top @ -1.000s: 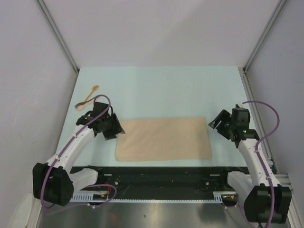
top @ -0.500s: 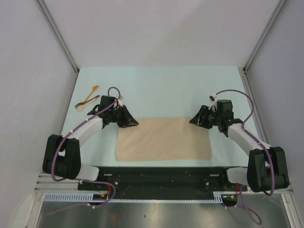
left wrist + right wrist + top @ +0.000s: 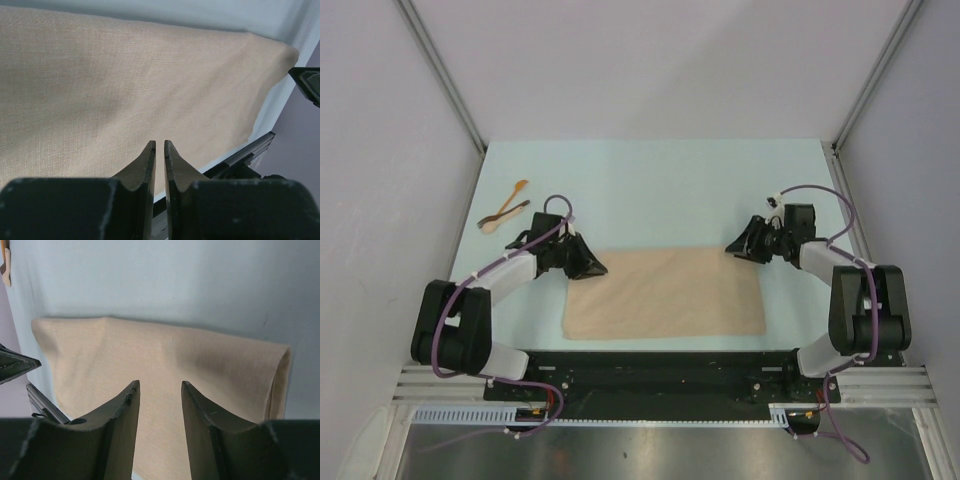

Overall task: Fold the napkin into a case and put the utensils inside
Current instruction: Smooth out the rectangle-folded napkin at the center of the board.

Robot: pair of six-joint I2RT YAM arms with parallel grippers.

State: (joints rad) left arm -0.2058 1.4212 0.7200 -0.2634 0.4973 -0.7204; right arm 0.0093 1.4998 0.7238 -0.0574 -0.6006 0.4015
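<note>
**Both arms swing inward to the napkin's far corners**

Since a second ago each arm has reached in from the desk's sides. The napkin lies flat by the near edge. The left gripper, at its far-left corner, is almost pressed together; whether cloth is caught I cannot tell. The right gripper hangs half-spread over the far-right corner. The next fold likely needs both corners pinched. The utensils wait farther back by the left edge.

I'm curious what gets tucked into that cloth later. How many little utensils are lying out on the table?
3. An orange spoon, a dark brown piece and a light wooden one lie close together near the left edge of the table, apart from the napkin. The cloth could hide more.
</note>
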